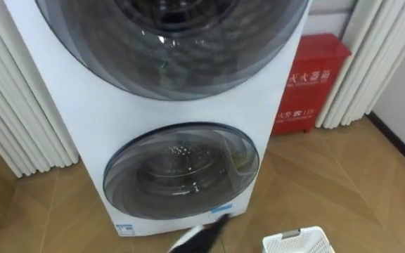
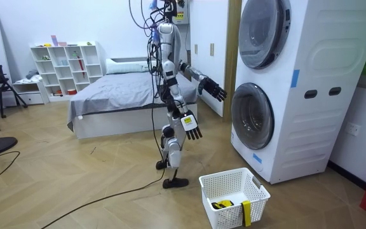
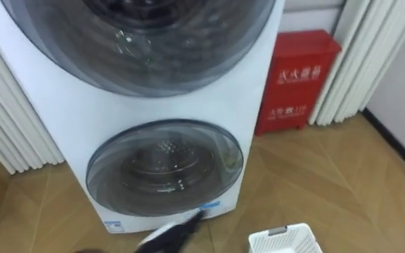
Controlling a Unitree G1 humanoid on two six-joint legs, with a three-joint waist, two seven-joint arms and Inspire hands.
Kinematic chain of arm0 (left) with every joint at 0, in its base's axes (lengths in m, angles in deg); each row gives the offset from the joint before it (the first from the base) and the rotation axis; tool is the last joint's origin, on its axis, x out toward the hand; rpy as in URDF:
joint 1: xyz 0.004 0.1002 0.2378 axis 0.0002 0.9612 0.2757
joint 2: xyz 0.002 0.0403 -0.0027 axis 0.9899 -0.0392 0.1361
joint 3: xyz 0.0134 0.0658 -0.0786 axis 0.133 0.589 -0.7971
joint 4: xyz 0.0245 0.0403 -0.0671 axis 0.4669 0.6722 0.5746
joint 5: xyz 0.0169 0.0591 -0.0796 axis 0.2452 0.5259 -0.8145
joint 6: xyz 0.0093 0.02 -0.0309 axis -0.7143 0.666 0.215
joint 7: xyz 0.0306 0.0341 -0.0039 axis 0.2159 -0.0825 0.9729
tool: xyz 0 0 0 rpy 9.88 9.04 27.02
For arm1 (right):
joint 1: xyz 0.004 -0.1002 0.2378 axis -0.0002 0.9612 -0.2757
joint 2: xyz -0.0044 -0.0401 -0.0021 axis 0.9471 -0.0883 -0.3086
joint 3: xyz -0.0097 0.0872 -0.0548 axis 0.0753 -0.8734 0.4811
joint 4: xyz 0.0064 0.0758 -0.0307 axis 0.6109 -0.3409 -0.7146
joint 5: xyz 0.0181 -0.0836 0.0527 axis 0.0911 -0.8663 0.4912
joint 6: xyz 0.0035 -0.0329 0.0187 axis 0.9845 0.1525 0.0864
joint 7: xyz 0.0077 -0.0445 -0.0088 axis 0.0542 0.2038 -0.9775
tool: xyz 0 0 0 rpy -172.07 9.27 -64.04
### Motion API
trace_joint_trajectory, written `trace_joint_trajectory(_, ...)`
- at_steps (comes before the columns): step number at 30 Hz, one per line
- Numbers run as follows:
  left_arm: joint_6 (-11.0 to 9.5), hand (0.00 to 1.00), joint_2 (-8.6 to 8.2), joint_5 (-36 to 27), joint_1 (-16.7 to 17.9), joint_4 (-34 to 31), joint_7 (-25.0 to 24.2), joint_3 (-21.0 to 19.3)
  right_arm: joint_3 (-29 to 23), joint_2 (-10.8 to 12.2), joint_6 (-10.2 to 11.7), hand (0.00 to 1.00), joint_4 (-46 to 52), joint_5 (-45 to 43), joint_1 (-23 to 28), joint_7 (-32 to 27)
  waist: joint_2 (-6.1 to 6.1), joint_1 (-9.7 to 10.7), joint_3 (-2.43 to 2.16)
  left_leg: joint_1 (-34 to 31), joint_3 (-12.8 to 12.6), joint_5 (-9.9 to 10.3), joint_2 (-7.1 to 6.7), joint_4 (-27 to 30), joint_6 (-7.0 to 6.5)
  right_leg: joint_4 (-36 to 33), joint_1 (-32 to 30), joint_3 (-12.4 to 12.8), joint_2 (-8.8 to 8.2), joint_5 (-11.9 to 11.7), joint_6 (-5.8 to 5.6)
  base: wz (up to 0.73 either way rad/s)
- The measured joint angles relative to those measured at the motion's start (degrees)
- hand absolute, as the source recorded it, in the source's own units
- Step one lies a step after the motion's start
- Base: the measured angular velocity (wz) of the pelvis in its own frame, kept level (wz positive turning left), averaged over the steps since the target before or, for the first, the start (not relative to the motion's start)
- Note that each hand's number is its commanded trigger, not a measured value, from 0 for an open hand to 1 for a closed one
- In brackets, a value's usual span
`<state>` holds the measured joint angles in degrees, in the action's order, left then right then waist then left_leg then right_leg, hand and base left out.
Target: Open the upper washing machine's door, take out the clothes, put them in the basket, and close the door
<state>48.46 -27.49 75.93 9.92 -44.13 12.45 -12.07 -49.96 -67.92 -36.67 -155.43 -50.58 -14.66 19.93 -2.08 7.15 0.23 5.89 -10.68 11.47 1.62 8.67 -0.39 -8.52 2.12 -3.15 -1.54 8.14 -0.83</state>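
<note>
Plainly, both round doors of the washer (image 2: 297, 83) are seen shut, the lower door (image 1: 181, 169) at 12 o'clock from the robot. No clothes can be made out behind its glass; bare drum metal is seen. The basket (image 2: 234, 197) sits on the floor at 4 o'clock from that door, and a small yellow-and-black item (image 2: 221, 205) lies in it; whether it is cloth cannot be told.

The left hand (image 2: 211, 89) is held out toward the washer with fingers apart and nothing held. The right hand (image 2: 192, 129) hangs at the hip, fingers relaxed and empty.

Shut doors fit either clothes waiting inside or a drum already emptied. Any reach would best be made low, level with the lower door.

The washer's long axis is upright; the drum's axis is judged level, pointing at the robot.
</note>
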Motion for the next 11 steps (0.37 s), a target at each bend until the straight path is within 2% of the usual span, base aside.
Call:
trace_joint_trajectory(1,-0.2,0.0,0.47,0.0,1.5,5.1,1.8,-3.5,-0.8,0.0,0.2,0.0,-0.1,1.0,1.2,-0.2,-0.14,-1.0,-0.05,0.2,0.1,0.0,0.11,0.0,0.01,0.0,0.3,-0.4,0.1,0.1,0.09,0.12)
trace_joint_trajectory(2,-0.2,0.0,0.77,0.0,2.4,7.4,2.8,-5.3,-1.1,0.0,0.2,0.0,-0.1,1.2,1.6,-0.2,-0.15,-1.5,-0.03,0.4,0.1,0.0,0.2,-0.1,0.04,0.1,0.4,-0.6,0.2,0.1,0.12,0.05)
trace_joint_trajectory(3,-0.6,0.0,1.58,0.1,4.4,11.5,4.7,-9.4,-2.1,0.0,0.2,0.0,-0.1,1.1,2.0,-0.2,0.24,-2.8,-0.01,0.8,0.1,0.5,0.6,0.0,0.73,0.2,0.8,-1.4,0.5,0.1,0.12,0.0)
trace_joint_trajectory(4,-0.8,0.0,2.13,0.7,6.7,14.8,6.4,-13.0,-3.0,0.0,0.2,0.0,0.0,1.0,2.6,-0.1,0.44,-3.0,-0.3,0.7,0.6,1.0,0.82,0.0,1.04,0.5,0.9,-2.6,0.65,0.2,0.39,0.14)
trace_joint_trajectory(5,-1.2,0.0,2.93,0.5,8.5,17.7,8.4,-16.6,-4.1,0.1,0.2,0.0,0.0,1.0,2.9,0.0,0.85,-3.2,-0.15,0.8,1.3,1.2,0.86,-0.2,1.06,0.7,1.0,-3.4,0.67,0.2,0.4,0.21)
trace_joint_trajectory(6,-1.4,0.0,3.05,0.3,9.4,19.0,9.5,-18.0,-4.6,0.1,0.2,0.0,-0.1,1.1,2.9,0.0,0.85,-3.4,-0.18,0.9,1.4,1.2,0.87,-0.2,1.05,0.7,1.2,-3.5,0.67,0.2,0.4,0.17)
trace_joint_trajectory(8,-1.5,0.0,3.14,0.0,11.6,23.8,14.0,-22.4,-5.3,0.1,0.2,0.0,-1.5,1.0,2.9,0.6,1.38,-4.8,0.08,1.9,1.5,1.3,0.86,-0.7,1.01,0.8,1.8,-3.5,0.69,0.3,0.38,0.02)
trace_joint_trajectory(11,-1.4,0.0,2.51,0.6,13.3,27.1,17.4,-24.3,-5.8,0.1,0.2,0.0,-2.5,1.0,2.8,1.5,1.73,-6.1,0.12,2.4,1.5,1.6,1.0,-1.5,0.86,0.7,2.0,-3.3,0.93,0.3,0.36,-0.03)
